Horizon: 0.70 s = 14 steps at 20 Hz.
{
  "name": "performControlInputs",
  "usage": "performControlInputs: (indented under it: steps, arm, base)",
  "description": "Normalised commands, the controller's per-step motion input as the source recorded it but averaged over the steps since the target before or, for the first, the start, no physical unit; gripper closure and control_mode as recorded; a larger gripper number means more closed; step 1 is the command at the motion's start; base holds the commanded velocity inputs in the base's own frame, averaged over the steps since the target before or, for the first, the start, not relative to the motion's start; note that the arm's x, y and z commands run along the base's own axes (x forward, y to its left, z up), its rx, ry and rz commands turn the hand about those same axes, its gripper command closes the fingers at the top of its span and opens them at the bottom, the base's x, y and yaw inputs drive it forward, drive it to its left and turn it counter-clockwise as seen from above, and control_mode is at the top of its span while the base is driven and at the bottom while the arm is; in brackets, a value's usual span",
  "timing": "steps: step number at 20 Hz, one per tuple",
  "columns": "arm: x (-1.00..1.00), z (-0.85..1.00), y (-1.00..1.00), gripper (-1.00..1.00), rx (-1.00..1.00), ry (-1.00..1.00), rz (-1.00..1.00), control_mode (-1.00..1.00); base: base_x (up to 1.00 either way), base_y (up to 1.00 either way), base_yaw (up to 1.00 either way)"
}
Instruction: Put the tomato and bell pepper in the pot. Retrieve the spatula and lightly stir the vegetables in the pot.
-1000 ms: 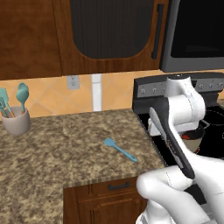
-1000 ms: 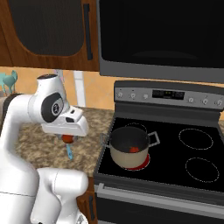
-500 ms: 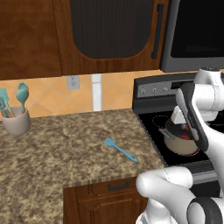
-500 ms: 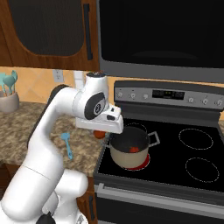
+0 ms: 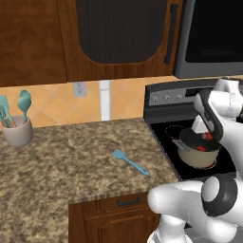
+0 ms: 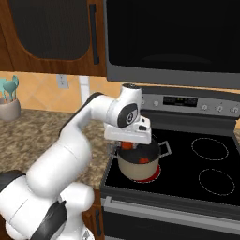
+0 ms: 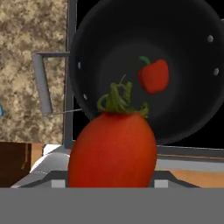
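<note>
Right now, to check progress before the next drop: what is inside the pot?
The bell pepper lies on the dark floor of the pot. The tomato, held in the gripper above the near rim, is not in yet and hides part of the floor.

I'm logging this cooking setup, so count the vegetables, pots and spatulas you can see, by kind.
Vegetables: 2, tomato and bell pepper
pot: 1
spatulas: at least 2
Total: at least 5

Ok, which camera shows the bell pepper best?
The hand view: the bell pepper lies whole, stem visible, on the floor of the pot. Both base views give just a small red patch inside the rim.
</note>
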Motion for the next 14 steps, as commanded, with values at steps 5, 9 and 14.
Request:
performControlInputs:
  steps: [5, 9, 14]
  arm:
    - [0.49, -0.49, -0.25, 1.00, 0.00, 0.03, 0.05, -1.00]
    - [0.40, -0.47, -0.16, 1.00, 0.00, 0.00, 0.04, -1.00]
    - [0.35, -0.48, -0.09, 1.00, 0.00, 0.00, 0.05, -1.00]
  base:
    - [0.00, 0.00, 0.00]
    - [0.00, 0.00, 0.00]
    - [0.00, 0.00, 0.00]
